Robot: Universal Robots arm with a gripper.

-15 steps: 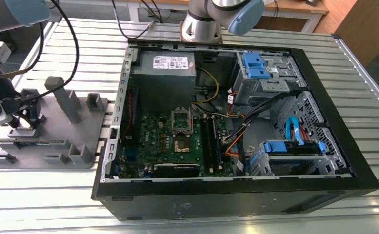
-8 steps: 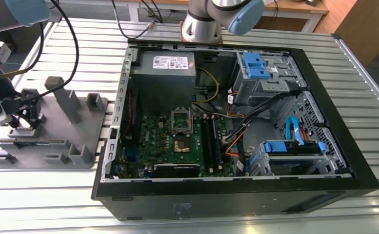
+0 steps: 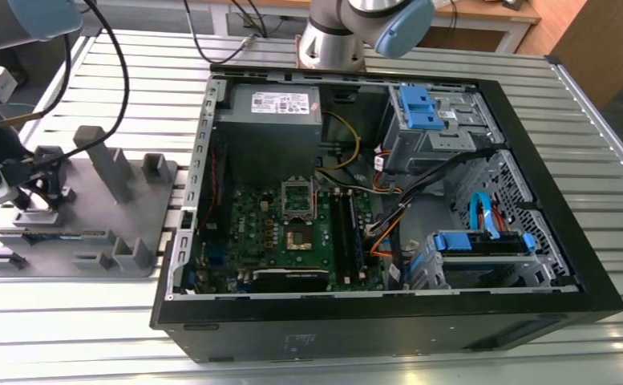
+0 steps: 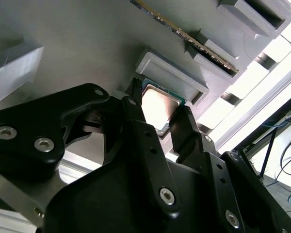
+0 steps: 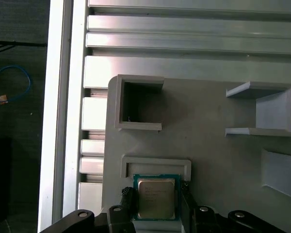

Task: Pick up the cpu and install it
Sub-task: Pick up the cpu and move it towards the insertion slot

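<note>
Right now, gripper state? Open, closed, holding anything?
Gripper: closed on the cpu, one finger against each side, over the grey holder tray.

The hand [image 5: 157, 203] grips the cpu [image 5: 156, 196] by two opposite edges, over the grey holder plate [image 5: 213, 160].

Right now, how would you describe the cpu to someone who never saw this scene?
Find the grey holder tray at the exterior view's left of the open computer case. In both wrist views the gripper is shut on the cpu near the tray's edge. It is the only shiny metal square with a green rim; its neighbours are matte grey blocks.
</note>
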